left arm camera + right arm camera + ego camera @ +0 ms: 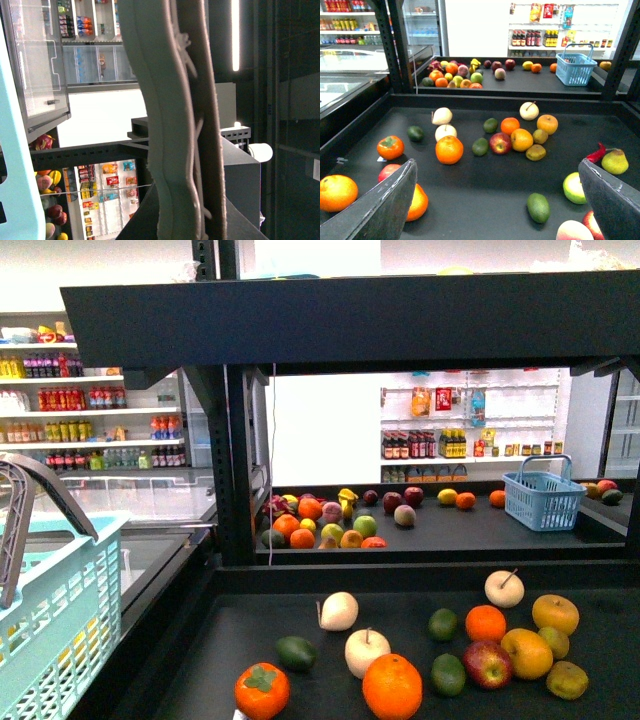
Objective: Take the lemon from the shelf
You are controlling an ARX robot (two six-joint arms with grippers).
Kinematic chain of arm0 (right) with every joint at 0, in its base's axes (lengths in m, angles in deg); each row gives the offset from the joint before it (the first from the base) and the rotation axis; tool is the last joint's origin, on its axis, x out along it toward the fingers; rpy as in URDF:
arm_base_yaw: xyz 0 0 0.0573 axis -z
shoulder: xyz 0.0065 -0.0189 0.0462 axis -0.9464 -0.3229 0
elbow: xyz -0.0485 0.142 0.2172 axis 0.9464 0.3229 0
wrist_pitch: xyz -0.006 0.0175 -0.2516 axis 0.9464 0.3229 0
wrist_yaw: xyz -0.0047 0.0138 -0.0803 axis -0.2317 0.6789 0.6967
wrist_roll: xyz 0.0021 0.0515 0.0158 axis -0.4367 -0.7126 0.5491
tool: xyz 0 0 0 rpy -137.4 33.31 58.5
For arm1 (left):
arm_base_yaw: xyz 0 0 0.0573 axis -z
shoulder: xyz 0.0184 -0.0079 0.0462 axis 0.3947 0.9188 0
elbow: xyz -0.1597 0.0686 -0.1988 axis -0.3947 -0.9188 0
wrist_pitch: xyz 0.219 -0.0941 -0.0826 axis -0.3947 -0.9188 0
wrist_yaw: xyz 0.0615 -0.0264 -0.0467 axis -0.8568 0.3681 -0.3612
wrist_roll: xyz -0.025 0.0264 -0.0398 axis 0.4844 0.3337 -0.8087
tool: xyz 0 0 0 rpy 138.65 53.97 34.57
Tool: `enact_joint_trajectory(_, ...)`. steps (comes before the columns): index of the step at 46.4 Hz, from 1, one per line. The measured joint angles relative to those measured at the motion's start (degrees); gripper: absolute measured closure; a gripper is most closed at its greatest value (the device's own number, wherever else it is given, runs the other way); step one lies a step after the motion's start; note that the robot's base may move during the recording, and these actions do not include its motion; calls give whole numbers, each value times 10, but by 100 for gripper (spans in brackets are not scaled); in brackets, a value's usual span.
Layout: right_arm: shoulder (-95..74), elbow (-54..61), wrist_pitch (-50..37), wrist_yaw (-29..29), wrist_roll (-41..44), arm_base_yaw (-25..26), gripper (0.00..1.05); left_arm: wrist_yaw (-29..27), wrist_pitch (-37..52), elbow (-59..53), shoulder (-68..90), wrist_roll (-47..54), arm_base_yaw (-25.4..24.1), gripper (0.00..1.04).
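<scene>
The shelf's near black tray (250,630) holds loose fruit under a slanted black upper tier (350,320). A yellow-orange oval fruit, the likeliest lemon (527,653), lies in the cluster at the tray's right, next to a red apple; it also shows in the right wrist view (521,139). My right gripper (500,200) is open and empty, low over the tray's near part, well short of that cluster. My left gripper (185,150) is shut on the grey handle (40,490) of a light teal basket (60,620) at the left.
Oranges (449,149), a persimmon (390,147), avocados (538,207), pale pears and a red chili (596,153) lie around. A farther tray holds more fruit (330,520) and a blue basket (543,498). Black posts (232,460) frame the stand. White shelves of bottles stand behind.
</scene>
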Motion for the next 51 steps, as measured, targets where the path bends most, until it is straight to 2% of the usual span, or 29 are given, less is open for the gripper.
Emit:
enact_joint_trajectory(17, 0, 0, 0, 0, 0, 0, 8, 65, -29, 0, -6, 3, -18, 97)
enact_joint_trajectory(25, 0, 0, 0, 0, 0, 0, 8, 83, -45, -18, -13, 45, -17, 55)
enact_joint_trajectory(38, 0, 0, 0, -1, 0, 0, 8, 95, -66, -77, -65, 72, -12, 11)
enact_joint_trajectory(41, 0, 0, 0, 0, 0, 0, 8, 93, -73, -89, -83, 73, -12, 6)
enact_joint_trajectory(51, 0, 0, 0, 0, 0, 0, 8, 82, -99, -134, -149, 71, -17, 8)
